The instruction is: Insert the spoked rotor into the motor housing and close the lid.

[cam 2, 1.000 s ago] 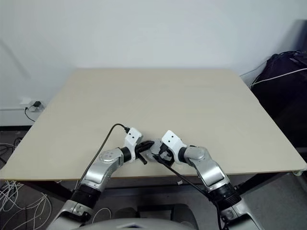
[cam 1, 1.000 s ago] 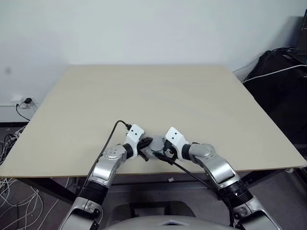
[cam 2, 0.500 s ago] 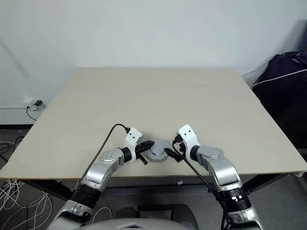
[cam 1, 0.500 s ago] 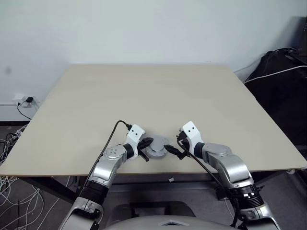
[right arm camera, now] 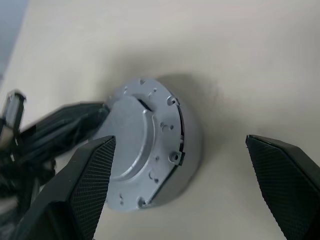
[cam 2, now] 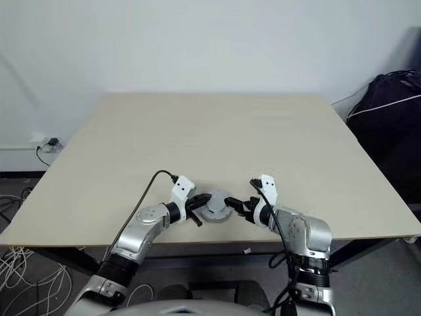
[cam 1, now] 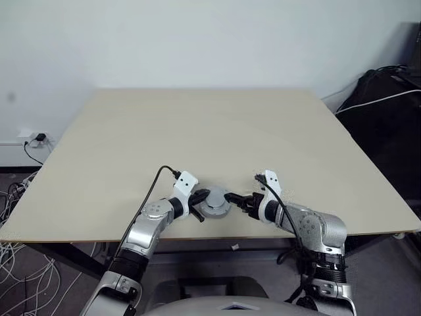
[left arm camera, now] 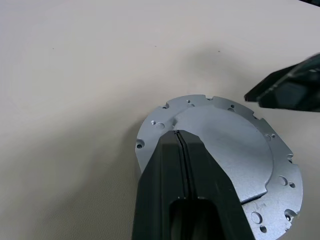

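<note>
The lid (cam 1: 214, 202) sat on the motor housing near the table's (cam 1: 197, 131) front edge, my left claw (left arm camera: 178, 137) pressed together with its tips resting on the lid, my right claw (cam 1: 231, 197) spread wide, just beside the lid.

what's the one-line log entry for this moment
lid on housing, table | left claw shut, resting on lid | right claw open beside it

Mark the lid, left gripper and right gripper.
lid (left arm camera: 227, 145), left wrist view, flat raised top face.
left gripper (left arm camera: 179, 137), left wrist view, shut fingertips on lid.
right gripper (right arm camera: 192, 172), right wrist view, gap between open fingers.
</note>
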Controlling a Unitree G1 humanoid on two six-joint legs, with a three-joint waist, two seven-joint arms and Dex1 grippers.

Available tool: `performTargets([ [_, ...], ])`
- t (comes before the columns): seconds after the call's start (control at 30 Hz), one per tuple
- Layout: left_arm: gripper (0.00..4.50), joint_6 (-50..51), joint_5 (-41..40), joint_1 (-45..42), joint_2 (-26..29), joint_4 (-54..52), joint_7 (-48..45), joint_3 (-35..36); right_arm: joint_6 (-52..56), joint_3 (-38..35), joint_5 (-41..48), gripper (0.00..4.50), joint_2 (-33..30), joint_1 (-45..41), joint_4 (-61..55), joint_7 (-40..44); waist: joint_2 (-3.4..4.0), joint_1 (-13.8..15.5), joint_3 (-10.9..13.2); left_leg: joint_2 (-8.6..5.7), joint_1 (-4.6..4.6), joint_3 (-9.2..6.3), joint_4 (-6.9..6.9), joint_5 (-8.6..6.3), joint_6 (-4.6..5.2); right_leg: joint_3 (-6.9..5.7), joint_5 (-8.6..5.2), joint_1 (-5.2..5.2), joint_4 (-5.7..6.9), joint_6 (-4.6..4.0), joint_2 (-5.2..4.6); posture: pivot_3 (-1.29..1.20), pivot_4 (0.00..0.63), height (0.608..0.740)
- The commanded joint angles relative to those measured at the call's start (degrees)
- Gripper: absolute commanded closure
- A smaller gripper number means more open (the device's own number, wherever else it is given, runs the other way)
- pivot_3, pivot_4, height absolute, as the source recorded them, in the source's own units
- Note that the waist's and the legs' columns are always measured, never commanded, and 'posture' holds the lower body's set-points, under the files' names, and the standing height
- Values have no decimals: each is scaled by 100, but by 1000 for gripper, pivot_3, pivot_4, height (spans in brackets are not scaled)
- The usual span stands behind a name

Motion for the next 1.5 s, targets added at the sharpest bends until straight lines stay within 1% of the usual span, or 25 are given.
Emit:
performTargets([
  [0.03,4500,119,75,77,18,102,-4,-108,111,-214,211,32,126,-212,-44,-207,7,-2,1,-1,0,0,-2,0,0,0,0,0,0,-1,0,0,0,740],
  [0.3,4500,117,77,93,34,79,-2,-98,219,-366,356,32,297,-303,177,-497,12,-17,3,-4,0,2,-2,0,0,1,-1,1,0,0,1,0,0,740],
  [0.47,4500,127,75,125,47,51,1,-91,327,-391,428,32,355,-300,263,-585,14,-28,3,-4,1,2,-3,1,0,1,-1,1,0,1,2,0,0,740],
  [0.73,4500,152,75,170,69,-2,1,-88,460,-643,642,32,563,-359,370,-670,16,-36,4,-4,1,1,-10,1,0,1,-3,0,-1,3,2,0,0,740],
  [1.23,4500,201,68,209,63,-63,-5,-107,260,-480,762,32,910,-245,638,-793,17,-65,4,-5,2,0,-16,1,-1,2,-7,-1,-1,3,2,0,0,740],
  [1.37,4500,210,68,201,62,-65,-6,-115,189,-420,813,32,932,-226,796,-712,16,-80,4,-5,5,0,-16,1,-1,2,-7,2,-1,3,2,0,0,740],
  [1.5,4500,216,70,191,70,-62,-9,-120,154,-289,974,32,892,-165,910,-425,17,-86,4,-4,11,0,-16,1,-1,2,-7,6,-1,4,2,0,0,740],
])
